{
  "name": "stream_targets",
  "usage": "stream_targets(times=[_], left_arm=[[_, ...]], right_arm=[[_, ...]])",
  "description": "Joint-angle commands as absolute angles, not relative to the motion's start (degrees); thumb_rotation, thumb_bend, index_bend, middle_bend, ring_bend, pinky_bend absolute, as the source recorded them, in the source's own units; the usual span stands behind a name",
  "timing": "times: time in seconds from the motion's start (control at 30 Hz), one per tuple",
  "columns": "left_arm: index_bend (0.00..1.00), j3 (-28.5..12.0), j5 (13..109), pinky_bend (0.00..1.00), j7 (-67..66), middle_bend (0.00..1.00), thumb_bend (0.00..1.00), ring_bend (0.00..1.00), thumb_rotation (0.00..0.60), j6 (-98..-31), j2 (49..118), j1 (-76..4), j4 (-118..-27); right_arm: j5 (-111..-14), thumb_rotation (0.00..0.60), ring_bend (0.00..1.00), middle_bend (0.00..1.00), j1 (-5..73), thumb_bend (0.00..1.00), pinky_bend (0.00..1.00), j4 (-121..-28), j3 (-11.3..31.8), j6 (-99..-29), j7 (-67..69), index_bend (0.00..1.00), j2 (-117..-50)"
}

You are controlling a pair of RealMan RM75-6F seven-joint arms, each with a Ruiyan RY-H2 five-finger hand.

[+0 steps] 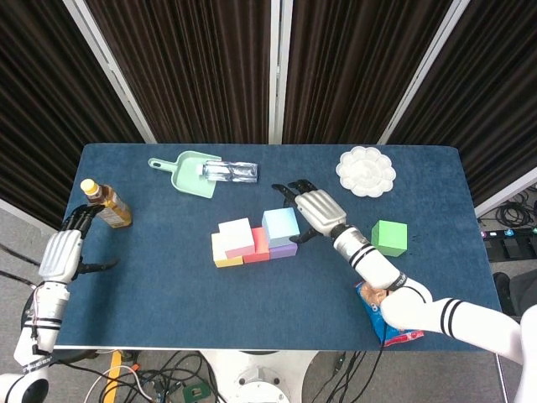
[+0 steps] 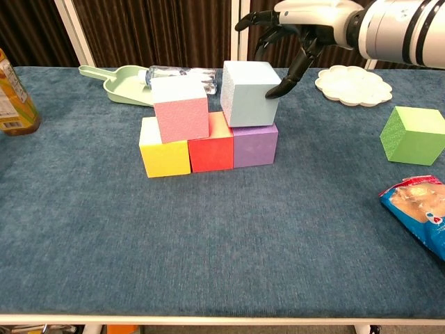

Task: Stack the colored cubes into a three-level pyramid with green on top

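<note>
Right hand [image 2: 300, 21] raised, fingers [image 2: 283, 85] gripping; left hand [image 1: 62, 252] idle.

Yellow cube [image 2: 164, 156], red cube [image 2: 211, 153], purple cube [image 2: 255, 145], pink cube [image 2: 181, 109], pale blue cube [image 2: 249, 93], green cube [image 2: 411, 135]; dark blue desk [image 2: 208, 243]; mint dustpan [image 1: 193, 175]; snack bag [image 2: 421, 213] blue, perhaps orange inside.

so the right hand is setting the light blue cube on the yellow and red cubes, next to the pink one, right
Not quite. The right hand holds the light blue cube next to the pink cube, but it sits over the purple cube and red cube, not the yellow cube. The chest view shows this; the pink one covers the yellow side.
</note>
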State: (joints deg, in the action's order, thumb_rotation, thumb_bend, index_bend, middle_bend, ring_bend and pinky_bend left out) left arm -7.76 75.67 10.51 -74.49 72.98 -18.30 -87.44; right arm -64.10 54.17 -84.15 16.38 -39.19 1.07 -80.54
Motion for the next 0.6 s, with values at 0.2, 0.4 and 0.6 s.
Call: stream_targets(times=[0.2,0.4,0.6], left_arm=[[0.11,-7.9,75.8,0.14,10.8,0.1,0.04,0.03,0.6,-74.0,73.1,-18.2,-87.1],[0.11,-8.0,75.9,0.14,11.3,0.1,0.04,0.03,0.6,-73.5,72.9,-18.1,-87.1],[0.11,-7.9,75.6,0.14,11.1,0.1,0.04,0.03,0.6,-72.7,72.8,-18.1,-87.2]], right_arm=[[-63.0,0.6,0.08,0.53,54.7,0.19,0.0,-85.6,15.8,-40.6,-1.2,0.0,-81.1],[-60.6,0.6,0.08,0.54,55.2,0.19,0.0,-88.4,15.2,-42.9,-6.1,0.0,-81.3],[-55.8,0.6,0.08,0.54,56.2,0.2,0.0,-89.4,14.9,-44.7,-11.2,0.0,-81.9]])
